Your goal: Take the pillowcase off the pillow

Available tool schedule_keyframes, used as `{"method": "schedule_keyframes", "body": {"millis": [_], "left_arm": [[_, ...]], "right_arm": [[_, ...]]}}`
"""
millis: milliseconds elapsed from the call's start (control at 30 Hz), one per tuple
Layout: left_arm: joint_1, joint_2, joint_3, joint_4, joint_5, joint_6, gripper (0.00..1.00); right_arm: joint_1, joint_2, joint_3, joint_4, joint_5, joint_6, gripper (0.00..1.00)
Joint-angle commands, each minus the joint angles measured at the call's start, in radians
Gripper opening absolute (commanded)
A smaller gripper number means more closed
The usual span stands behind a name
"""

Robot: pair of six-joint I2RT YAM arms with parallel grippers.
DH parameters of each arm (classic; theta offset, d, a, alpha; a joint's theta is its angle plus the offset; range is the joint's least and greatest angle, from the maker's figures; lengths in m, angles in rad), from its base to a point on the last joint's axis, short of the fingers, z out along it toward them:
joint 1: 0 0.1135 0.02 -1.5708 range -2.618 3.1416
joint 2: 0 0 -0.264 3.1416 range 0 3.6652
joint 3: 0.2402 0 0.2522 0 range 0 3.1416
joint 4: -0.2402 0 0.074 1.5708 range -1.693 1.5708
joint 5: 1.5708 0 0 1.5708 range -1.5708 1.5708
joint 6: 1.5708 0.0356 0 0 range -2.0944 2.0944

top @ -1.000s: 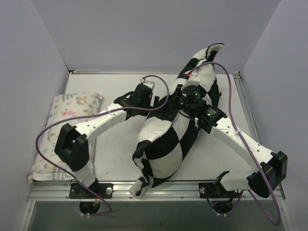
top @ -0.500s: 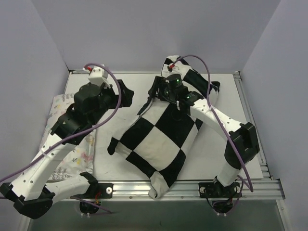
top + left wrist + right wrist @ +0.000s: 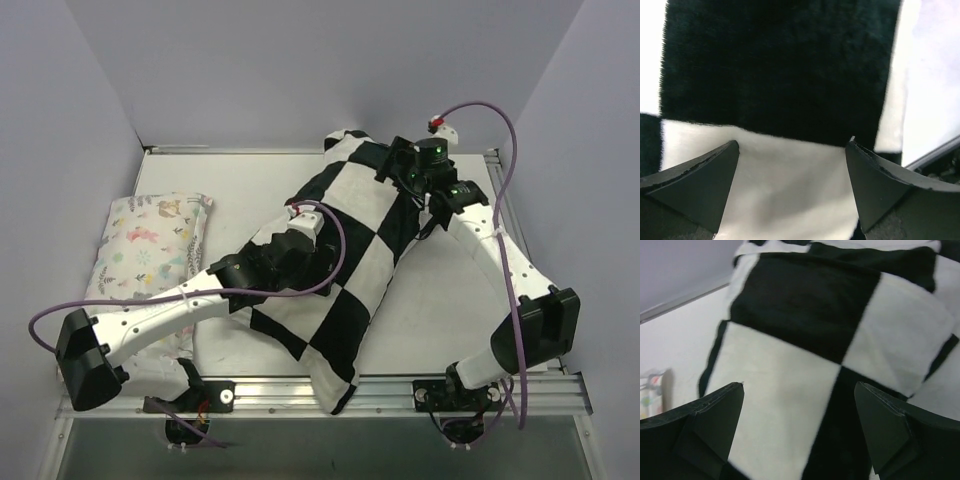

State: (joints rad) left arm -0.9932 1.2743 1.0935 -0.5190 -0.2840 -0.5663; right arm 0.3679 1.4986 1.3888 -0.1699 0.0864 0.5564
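Note:
The black and white checkerboard pillowcase (image 3: 345, 250) lies flat and diagonal on the table, from the back centre to the front rail. It does not cover the pillow, which lies beside it. My left gripper (image 3: 318, 258) hovers low over the cover's middle. In the left wrist view it (image 3: 792, 145) is open, with a white square of pillowcase (image 3: 790, 195) just below the fingertips. My right gripper (image 3: 392, 168) is at the cover's far end. In the right wrist view it (image 3: 800, 385) is open above the pillowcase (image 3: 805, 330), holding nothing.
A pale pillow printed with small pastel animals (image 3: 150, 250) lies along the left side, under the left arm; its corner (image 3: 650, 390) shows in the right wrist view. Grey walls stand close behind and at both sides. A metal rail (image 3: 400, 392) runs along the front edge.
My right gripper has opened and let go of the pillowcase, which dropped from a raised bunch to lie flat. My left arm swung from the back left onto the cover's middle.

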Motion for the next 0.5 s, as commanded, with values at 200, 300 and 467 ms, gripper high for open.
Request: {"method": "schedule_keyframes", "body": {"millis": [200,300,467], "left_arm": [[0.024,0.131,-0.023,0.013,-0.084,-0.084,0.58],[0.095,0.135,-0.018,0.008,-0.058,-0.054,0.13],[0.392,0.200,0.130,-0.019,0.038,0.028,0.00]], "right_arm": [[-0.064,0.221,-0.074,-0.057,-0.028,0.037,0.76],[-0.058,0.181,-0.173,0.015,-0.037,0.060,0.25],[-0.020,0.023,-0.456,0.144,-0.049,0.135,0.00]]}}
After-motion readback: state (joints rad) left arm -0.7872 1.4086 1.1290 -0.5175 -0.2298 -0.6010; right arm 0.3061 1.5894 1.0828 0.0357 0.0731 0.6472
